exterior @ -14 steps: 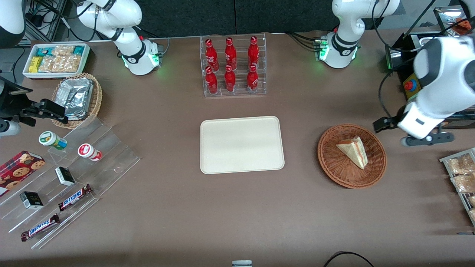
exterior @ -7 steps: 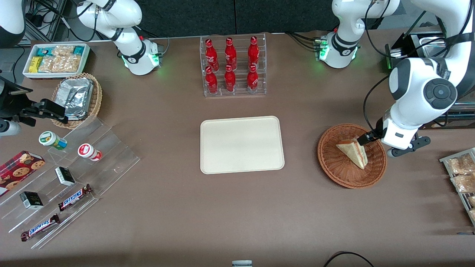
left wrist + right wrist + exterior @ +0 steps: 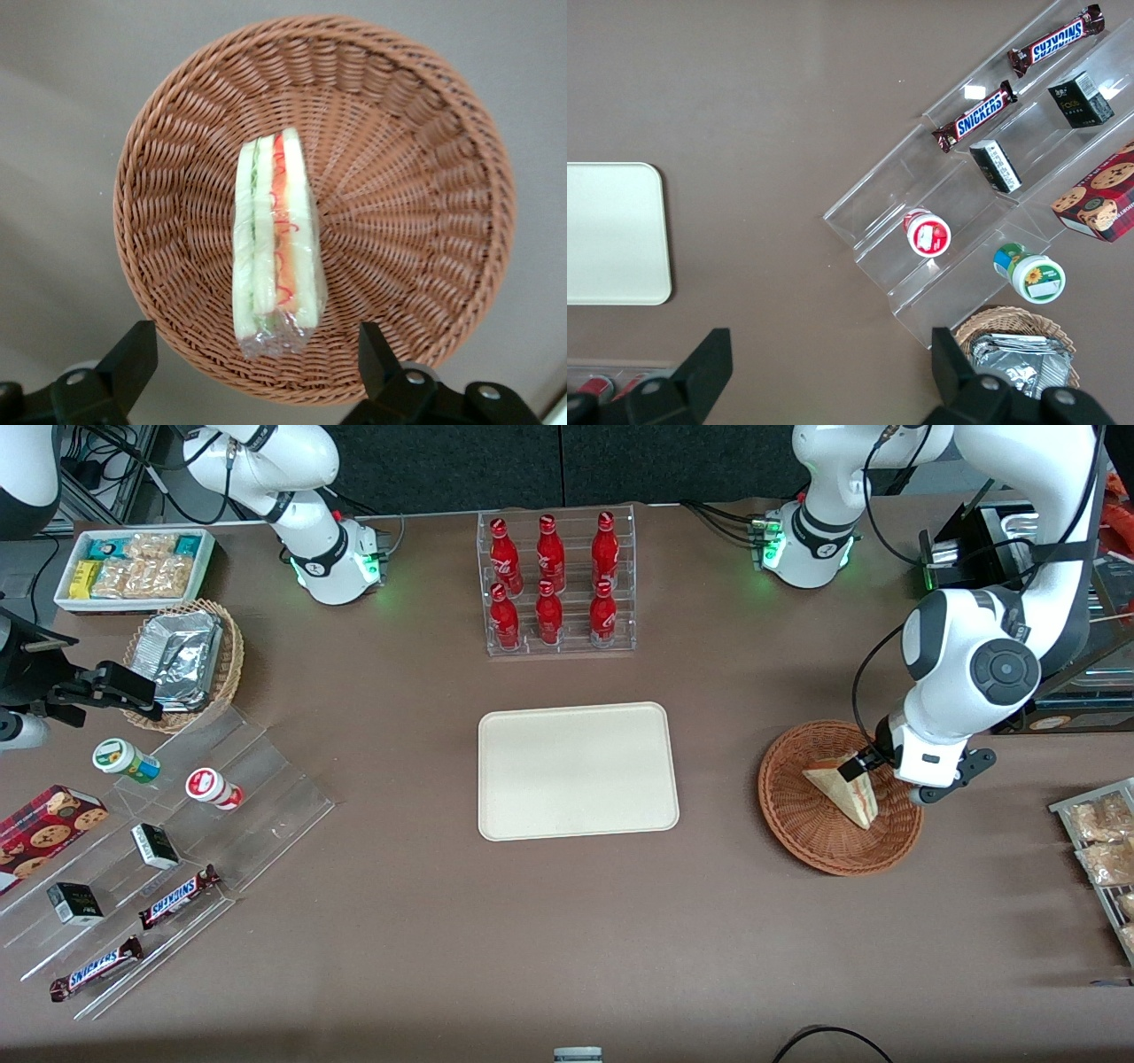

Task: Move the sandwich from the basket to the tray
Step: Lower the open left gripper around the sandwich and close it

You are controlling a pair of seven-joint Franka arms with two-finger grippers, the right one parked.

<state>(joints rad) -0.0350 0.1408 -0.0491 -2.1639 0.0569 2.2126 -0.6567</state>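
The sandwich (image 3: 842, 786), a pale wedge with a red and green filling stripe, lies in the round reddish-brown wicker basket (image 3: 802, 828) toward the working arm's end of the table. My left gripper (image 3: 873, 769) hangs open well above the basket, over the sandwich's end farther from the front camera. In the left wrist view the sandwich (image 3: 275, 239) lies wrapped in clear film inside the basket (image 3: 416, 177), and the open gripper (image 3: 255, 354) has one finger (image 3: 133, 347) to each side of its end, not touching it. The cream tray (image 3: 576, 771) lies bare at mid-table and also shows in the right wrist view (image 3: 611, 230).
A clear rack of red bottles (image 3: 554, 584) stands farther from the front camera than the tray. A rack of snack bags (image 3: 1103, 850) sits beside the basket at the table's edge. Clear display steps (image 3: 159, 841) with snacks and a tan foil-packet basket (image 3: 186, 660) lie toward the parked arm's end.
My left gripper has swung in from beside the basket and come down over the sandwich. The sandwich and the basket have not moved.
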